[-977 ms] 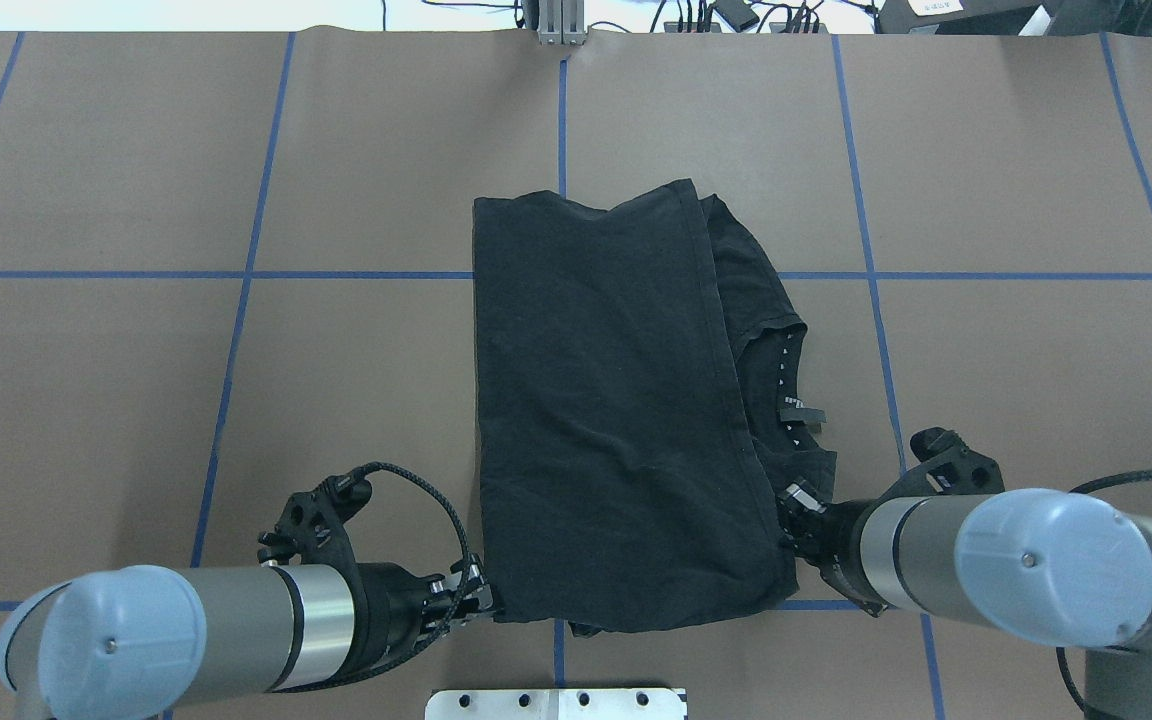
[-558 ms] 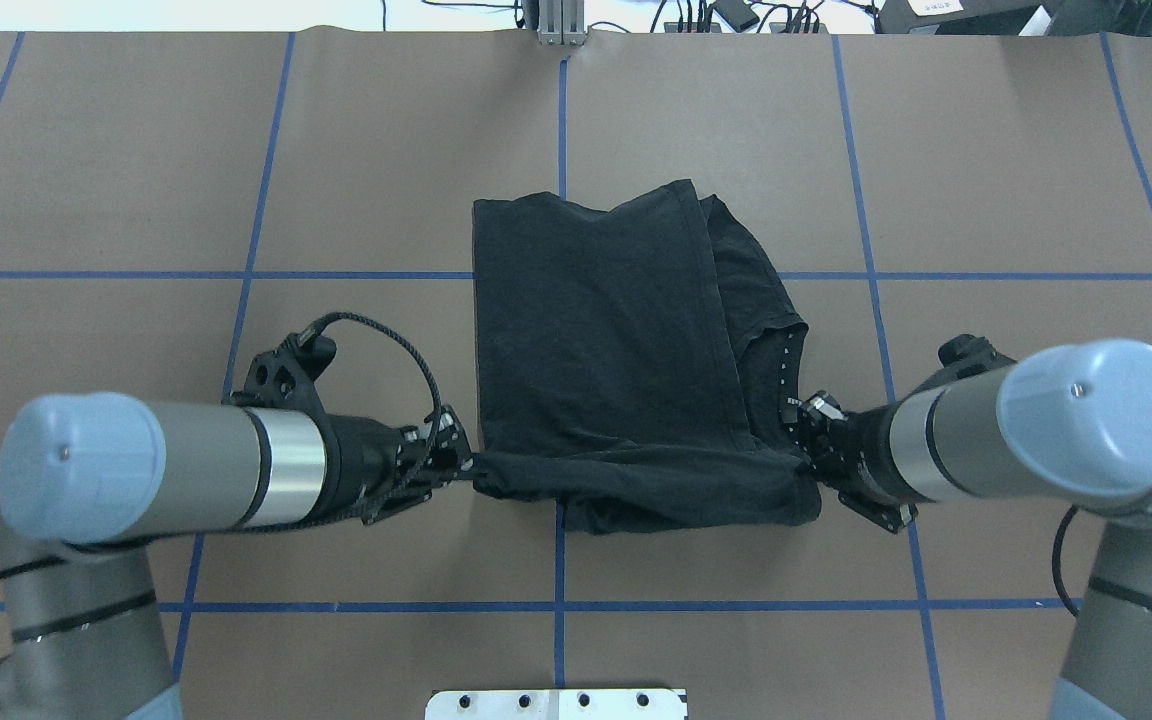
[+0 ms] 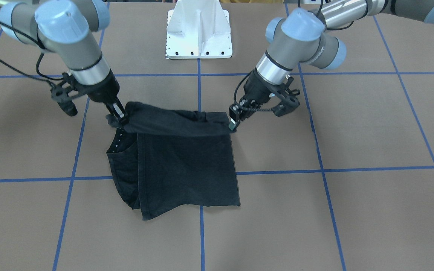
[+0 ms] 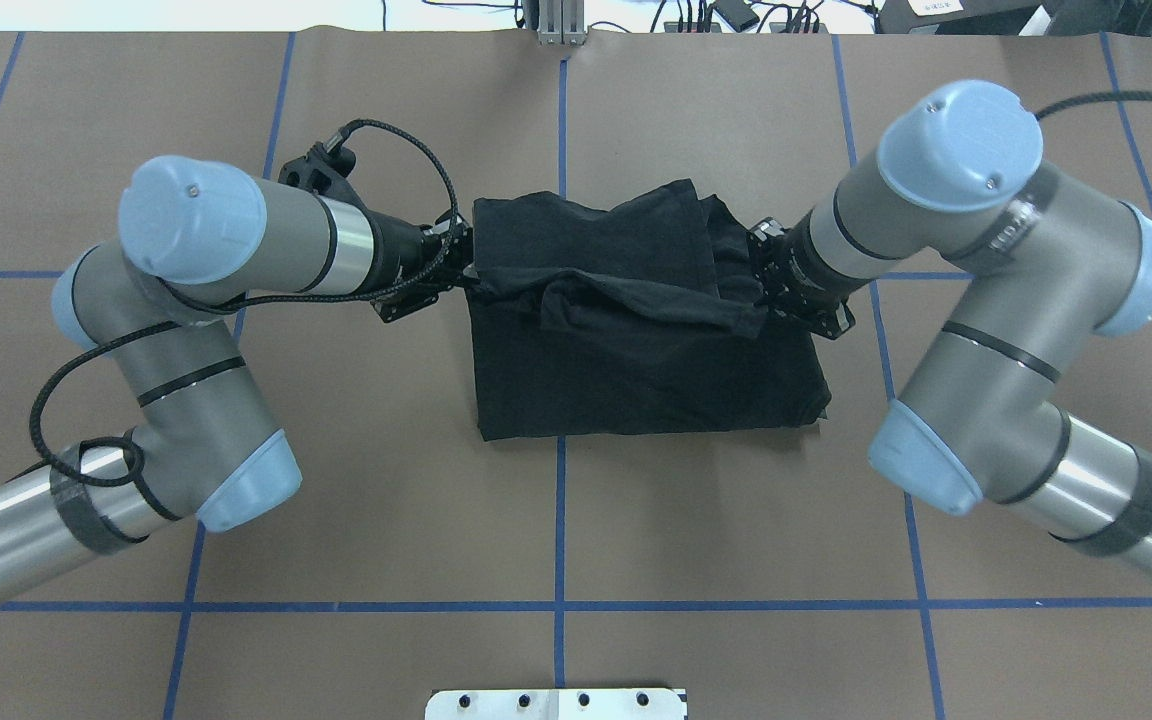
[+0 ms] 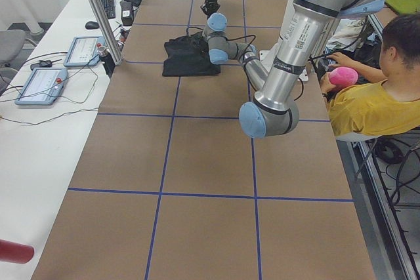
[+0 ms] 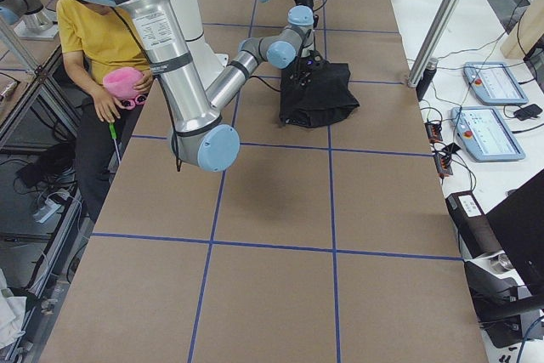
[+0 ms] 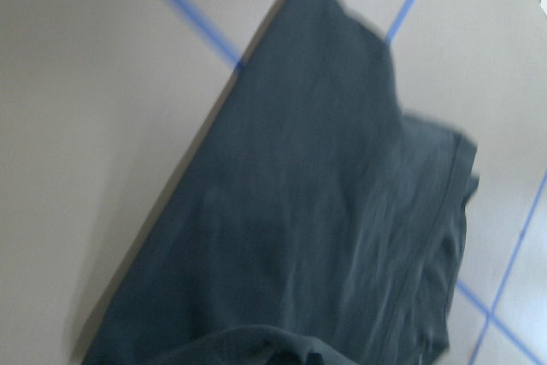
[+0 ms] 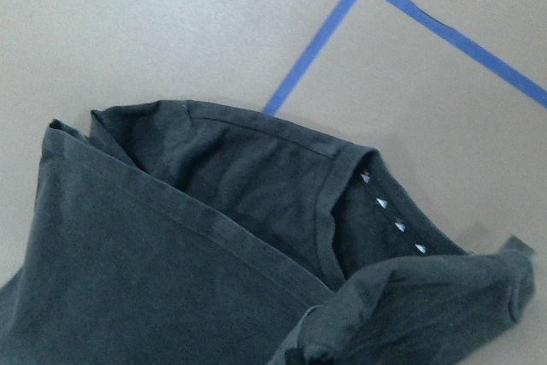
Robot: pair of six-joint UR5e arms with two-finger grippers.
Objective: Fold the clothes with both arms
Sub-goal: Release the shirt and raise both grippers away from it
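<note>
The near hem of the T-shirt point(image 4: 636, 385) has been lifted and carried away from the robot, over the rest of the garment, about halfway to its far edge. The left gripper point(image 4: 463, 268) and right gripper point(image 4: 762, 278), jaws clamped on its corners, have been advanced accordingly. The cloth's outline on the table point(image 4: 386, 490) has been shortened.

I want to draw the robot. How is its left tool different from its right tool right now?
The left black two-finger tool pinches the black cotton T-shirt at its plain folded side; the right black two-finger tool pinches the collar side. The left tool reaches in from the overhead view's left, the right tool from its right. Both are shut on one lifted edge.
</note>
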